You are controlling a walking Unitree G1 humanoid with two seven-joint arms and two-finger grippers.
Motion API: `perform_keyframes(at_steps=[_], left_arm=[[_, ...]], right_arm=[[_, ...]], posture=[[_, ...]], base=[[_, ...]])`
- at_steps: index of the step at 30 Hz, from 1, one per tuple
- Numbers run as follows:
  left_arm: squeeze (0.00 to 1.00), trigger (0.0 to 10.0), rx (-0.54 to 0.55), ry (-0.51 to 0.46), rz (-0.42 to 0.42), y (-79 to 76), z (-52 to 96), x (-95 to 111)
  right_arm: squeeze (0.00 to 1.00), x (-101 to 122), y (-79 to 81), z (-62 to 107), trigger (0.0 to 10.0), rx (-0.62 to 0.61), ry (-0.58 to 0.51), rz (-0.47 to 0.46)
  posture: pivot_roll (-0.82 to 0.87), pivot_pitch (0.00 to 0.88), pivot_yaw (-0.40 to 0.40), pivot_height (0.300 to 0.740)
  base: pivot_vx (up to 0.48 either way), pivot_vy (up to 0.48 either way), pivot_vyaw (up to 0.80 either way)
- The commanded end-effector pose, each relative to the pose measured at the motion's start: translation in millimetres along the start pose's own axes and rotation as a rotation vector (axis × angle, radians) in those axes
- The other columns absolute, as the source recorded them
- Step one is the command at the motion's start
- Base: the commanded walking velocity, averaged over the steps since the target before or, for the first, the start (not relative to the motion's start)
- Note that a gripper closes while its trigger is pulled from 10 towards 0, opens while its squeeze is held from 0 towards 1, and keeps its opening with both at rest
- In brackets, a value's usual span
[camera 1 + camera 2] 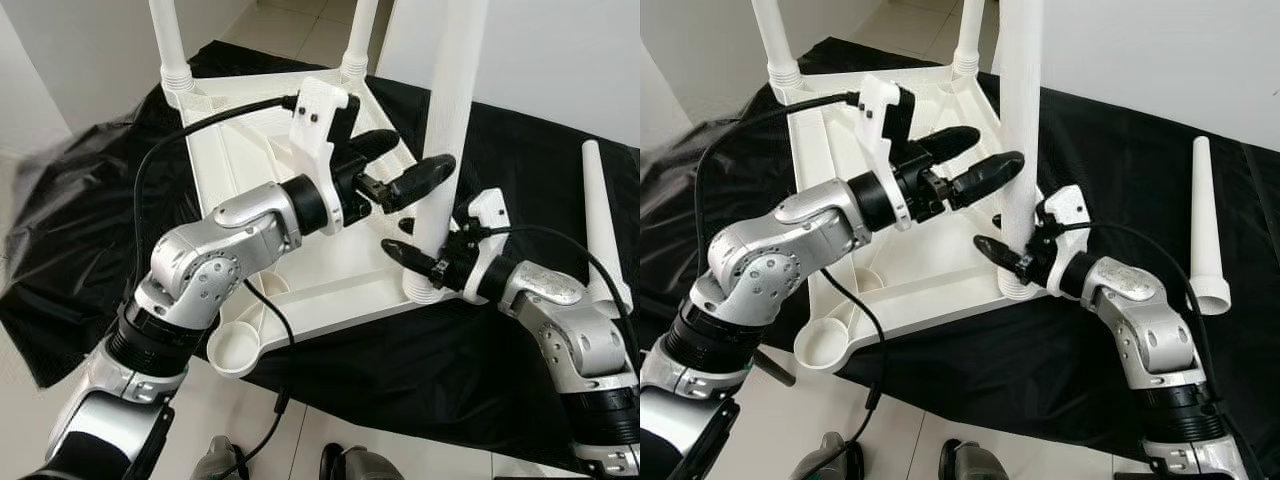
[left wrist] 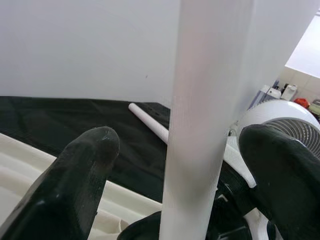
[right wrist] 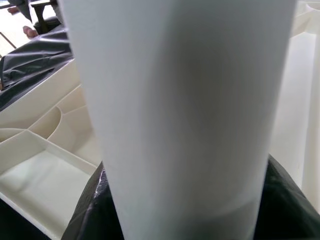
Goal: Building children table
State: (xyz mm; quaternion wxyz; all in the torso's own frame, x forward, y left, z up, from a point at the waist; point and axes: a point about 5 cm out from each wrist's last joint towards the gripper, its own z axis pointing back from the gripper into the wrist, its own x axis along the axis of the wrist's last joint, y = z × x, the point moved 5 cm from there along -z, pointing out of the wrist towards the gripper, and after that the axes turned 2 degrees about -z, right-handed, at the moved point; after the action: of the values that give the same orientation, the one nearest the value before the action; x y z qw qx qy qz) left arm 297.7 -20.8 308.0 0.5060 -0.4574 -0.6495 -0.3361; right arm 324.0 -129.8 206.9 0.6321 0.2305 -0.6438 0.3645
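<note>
An upturned white plastic tabletop [image 1: 330, 290] lies on a black sheet [image 1: 420, 350] on the floor, ribbed underside up, with two legs already upright at its far corners [image 1: 170, 45]. A third white table leg [image 1: 450, 130] stands upright at the near right corner of the tabletop. The right gripper [image 1: 425, 252] is clamped around this leg low down, just above its threaded base, one black finger on each side and touching it. The left gripper [image 1: 395, 165] reaches in higher up with its fingers spread apart; the leg sits between the fingertips [image 2: 90, 165] in the left wrist view, though whether either pad actually touches it is hard to say. A fourth leg [image 1: 603, 225], loose, lies on the sheet beside the wall, well apart from both grippers.
</note>
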Motion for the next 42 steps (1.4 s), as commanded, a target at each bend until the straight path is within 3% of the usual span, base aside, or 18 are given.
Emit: perform_keyframes(at_steps=[1, 24, 25, 27, 28, 42], left_arm=[[0.0, 10.0, -0.456, -0.014, -0.014, -47.0, 6.0, 2.9], [0.0, 10.0, -0.486, -0.04, -0.033, -50.0, -11.3, 13.1], [0.0, 5.7, -0.486, -0.043, -0.033, -50.1, -12.0, 13.5], [0.0, 5.7, -0.491, -0.045, -0.027, -50.8, -12.3, 13.9], [0.0, 0.0, -0.489, -0.052, -0.018, -50.6, -12.8, 15.2], [0.0, 0.0, -0.501, -0.072, -0.017, -51.5, -15.4, 18.4]], right_arm=[[0.0, -0.5, 4.2, 0.4, 10.0, 0.03, 0.009, 0.01], [0.0, -1.1, 24.1, -3.3, 10.0, 0.155, 0.03, 0.022], [0.0, -0.7, 24.6, -3.9, 10.0, 0.156, 0.029, 0.021], [0.0, -0.5, 24.9, -4.4, 10.0, 0.157, 0.028, 0.02], [0.0, -0.5, 24.6, -4.9, 10.0, 0.154, 0.027, 0.02], [0.0, 1.7, 19.2, -6.6, 10.0, 0.129, 0.014, 0.02]], posture=[[0.05, 0.163, -0.093, 0.74], [0.05, 0.178, -0.082, 0.74], [0.05, 0.179, -0.082, 0.74], [0.06, 0.179, -0.082, 0.74], [0.06, 0.18, -0.081, 0.74], [0.05, 0.169, -0.081, 0.74]], base=[[0.0, 0.0, 0.0], [0.0, 0.0, 0.0], [0.0, 0.0, 0.0], [0.0, 0.0, 0.0], [0.0, 0.0, 0.0], [0.0, 0.0, 0.0]])
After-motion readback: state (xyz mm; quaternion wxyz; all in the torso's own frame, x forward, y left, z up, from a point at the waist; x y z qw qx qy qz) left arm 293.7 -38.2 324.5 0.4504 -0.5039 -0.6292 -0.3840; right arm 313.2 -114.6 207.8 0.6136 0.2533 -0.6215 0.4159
